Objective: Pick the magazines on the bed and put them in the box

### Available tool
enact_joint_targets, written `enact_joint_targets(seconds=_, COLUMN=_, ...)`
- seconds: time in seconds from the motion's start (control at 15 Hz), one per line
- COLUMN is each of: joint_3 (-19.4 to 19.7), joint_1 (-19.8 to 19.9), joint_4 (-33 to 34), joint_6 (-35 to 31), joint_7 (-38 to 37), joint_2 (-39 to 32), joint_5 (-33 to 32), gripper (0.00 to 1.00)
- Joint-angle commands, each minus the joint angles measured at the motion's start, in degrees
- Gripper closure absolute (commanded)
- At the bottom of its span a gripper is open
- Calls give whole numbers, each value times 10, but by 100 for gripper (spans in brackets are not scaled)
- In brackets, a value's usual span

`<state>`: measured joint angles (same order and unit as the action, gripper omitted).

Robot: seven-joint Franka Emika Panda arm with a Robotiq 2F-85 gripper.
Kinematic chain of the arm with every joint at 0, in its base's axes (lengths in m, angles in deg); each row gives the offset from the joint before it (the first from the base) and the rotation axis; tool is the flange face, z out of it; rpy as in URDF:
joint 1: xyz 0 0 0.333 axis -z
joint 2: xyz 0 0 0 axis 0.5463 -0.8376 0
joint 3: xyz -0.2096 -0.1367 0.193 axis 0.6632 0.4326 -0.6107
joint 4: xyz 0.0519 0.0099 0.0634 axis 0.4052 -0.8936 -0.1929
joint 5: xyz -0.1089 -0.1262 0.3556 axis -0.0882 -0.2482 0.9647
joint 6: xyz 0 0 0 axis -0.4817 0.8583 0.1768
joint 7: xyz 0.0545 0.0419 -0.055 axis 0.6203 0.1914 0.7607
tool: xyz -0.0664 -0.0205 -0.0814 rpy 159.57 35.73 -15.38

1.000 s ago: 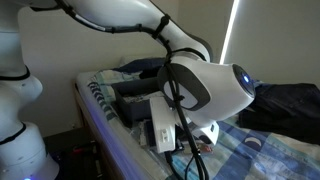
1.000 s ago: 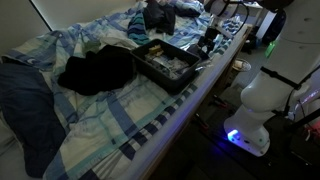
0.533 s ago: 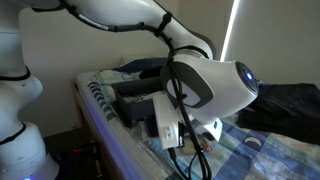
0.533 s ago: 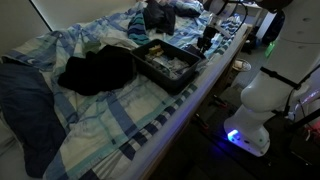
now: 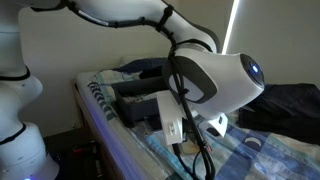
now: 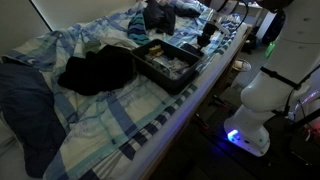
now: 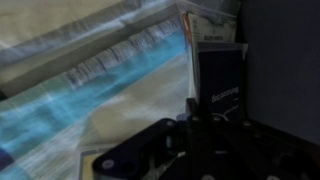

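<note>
The box point(image 6: 155, 76) lies on the bed point(image 6: 120, 120) near its striped edge. Clear plastic packets and a yellowish piece show as a jumble inside it. A dark cloth bundle point(image 6: 95, 70) lies just beside the box. The claw point(image 6: 206, 40) hangs at the box's far end, and it stands nearly shut. In an exterior view the arm's wrist point(image 5: 215, 85) blocks much of the bed. In the wrist view, white writing on a dark block point(image 7: 222, 90) is too blurred to read.

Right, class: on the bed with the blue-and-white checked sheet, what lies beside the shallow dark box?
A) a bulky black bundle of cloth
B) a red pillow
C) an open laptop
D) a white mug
A: in an exterior view the bulky black bundle of cloth lies on the bed right beside the shallow dark box.
</note>
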<state>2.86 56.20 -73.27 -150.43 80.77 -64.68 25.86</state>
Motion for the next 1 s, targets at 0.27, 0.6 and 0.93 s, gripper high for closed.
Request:
enact_joint_targets(seconds=0.27, joint_3=-3, joint_1=8, joint_4=10, joint_6=3, joint_7=4, joint_2=6, joint_5=9, gripper=71)
enact_joint_targets(seconds=0.6, joint_3=-4, joint_1=8, joint_4=9, joint_6=2, joint_7=3, joint_2=4, joint_5=6, gripper=45)
enact_joint_targets(seconds=0.93, joint_3=-4, joint_1=9, joint_4=10, joint_6=2, joint_7=3, joint_2=3, joint_5=5, gripper=8)
